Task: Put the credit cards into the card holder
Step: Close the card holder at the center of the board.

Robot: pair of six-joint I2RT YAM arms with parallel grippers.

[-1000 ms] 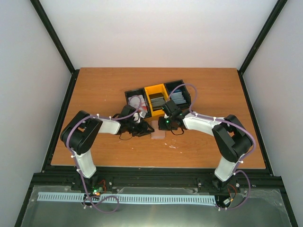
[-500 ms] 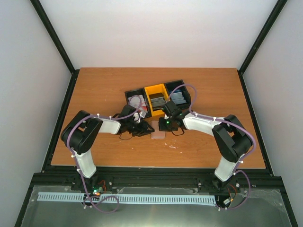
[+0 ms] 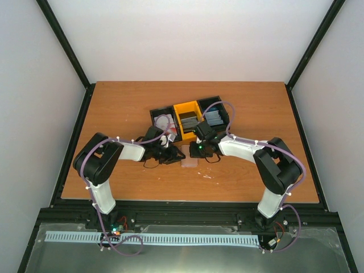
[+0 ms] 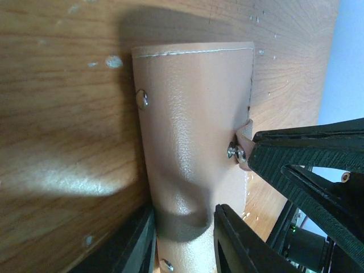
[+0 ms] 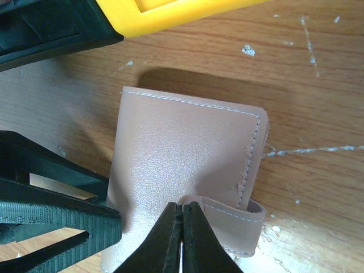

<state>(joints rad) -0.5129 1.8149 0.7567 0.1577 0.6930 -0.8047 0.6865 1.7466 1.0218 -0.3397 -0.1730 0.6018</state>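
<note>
As the left gripper [image 4: 185, 222] stands: jaws half closed, squeezing the card holder [image 5: 182, 142] across its near end and denting its face.
Right gripper [image 5: 182, 207]: fully closed, pinching the strap [image 5: 227, 219] at the holder's 5 o'clock corner in the right wrist view.
Holder material: soft tan grained leather, stitched edge, metal snap studs [image 4: 142, 99], on the wooden table [image 5: 307, 85].
Credit cards [image 3: 188, 120]: thin rectangles, stacked in the yellow bin [image 3: 186, 105] and black bins [image 3: 161, 111], at 12 o'clock from the holder.
Done: nothing, I judge; no card shows in the holder.
Left: open it, bring every card.

Card holder [image 4: 193, 142] cut off at left-wrist view's bottom edge, credit cards [image 3: 188, 121] overhead — too small to tell
</note>
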